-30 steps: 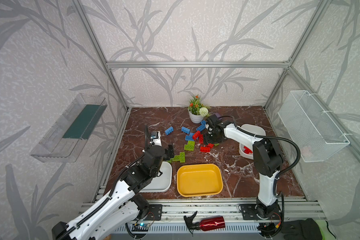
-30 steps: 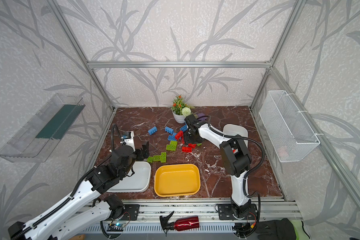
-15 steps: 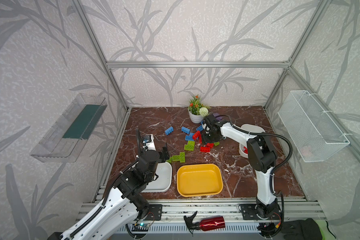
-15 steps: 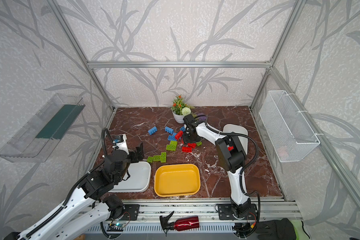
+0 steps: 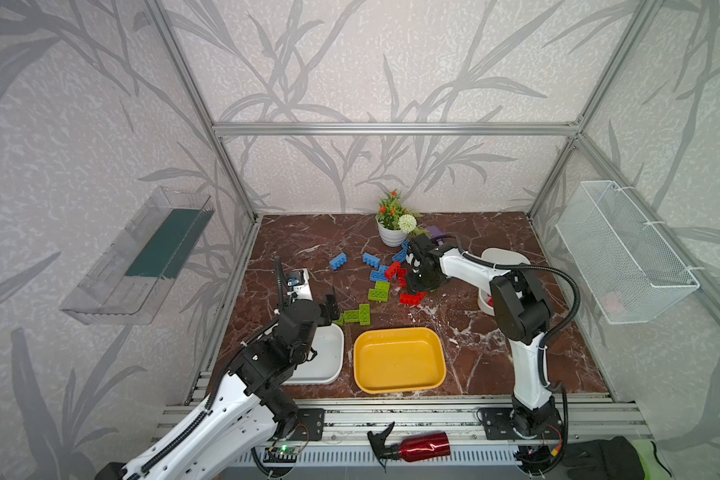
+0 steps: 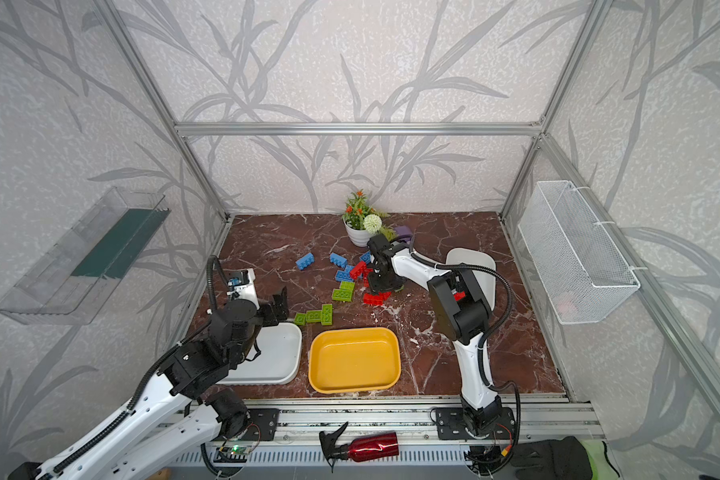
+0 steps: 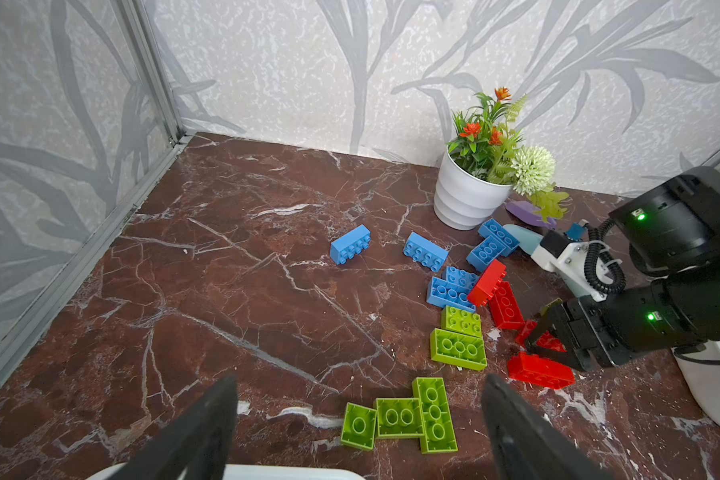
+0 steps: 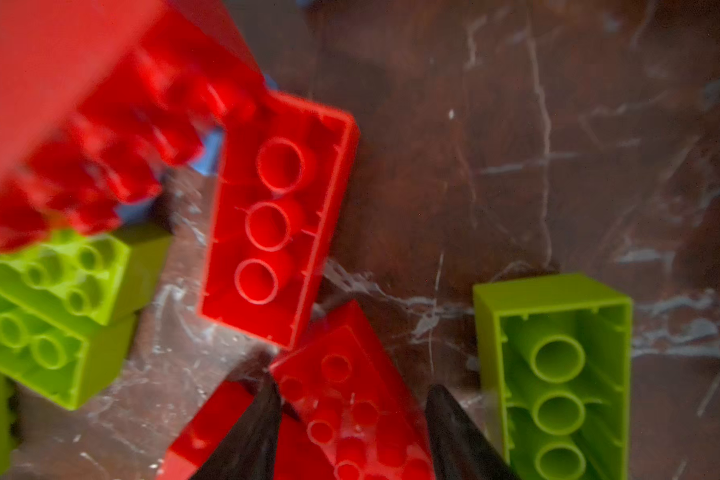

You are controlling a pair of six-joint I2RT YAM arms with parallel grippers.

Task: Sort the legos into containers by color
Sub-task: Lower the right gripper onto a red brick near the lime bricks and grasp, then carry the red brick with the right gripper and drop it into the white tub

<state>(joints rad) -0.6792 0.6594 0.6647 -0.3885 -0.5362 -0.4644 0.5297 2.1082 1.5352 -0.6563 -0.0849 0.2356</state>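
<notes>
Right jaws straddle a red brick [image 8: 350,407] for pickup, grip uncertain; left jaws gape wide beside green bricks [image 7: 400,417].

No text, label, brand, number or sign can be read anywhere: not on the legos [image 7: 458,348], the containers [image 5: 398,361], the white flower pot [image 7: 466,199] or the red spray bottle [image 5: 425,444].
</notes>
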